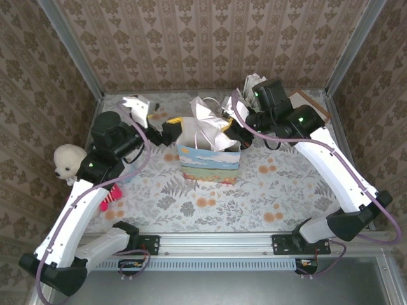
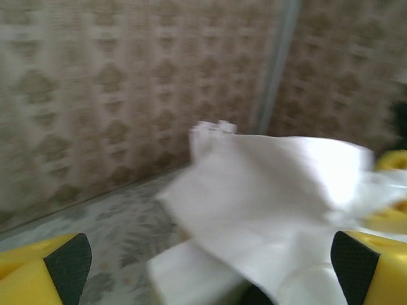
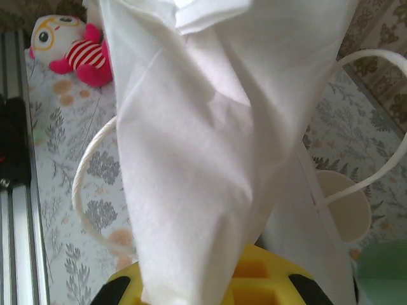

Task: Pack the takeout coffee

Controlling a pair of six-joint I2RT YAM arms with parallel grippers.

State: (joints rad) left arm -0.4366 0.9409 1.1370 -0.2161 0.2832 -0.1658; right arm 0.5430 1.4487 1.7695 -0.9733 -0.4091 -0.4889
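The right gripper (image 3: 213,289), at the bottom of its wrist view, is clamped tight on white tissue paper (image 3: 191,146) that rises through the frame; the left gripper (image 2: 210,260) stands spread wide, nothing between its pads (image 2: 67,260), with blurred tissue just ahead; in the top view both reach the gift bag (image 1: 210,162) at centre; a lidless cream-white cup (image 3: 343,213) sits lower right in the right wrist view; where the takeout coffee is I cannot tell.
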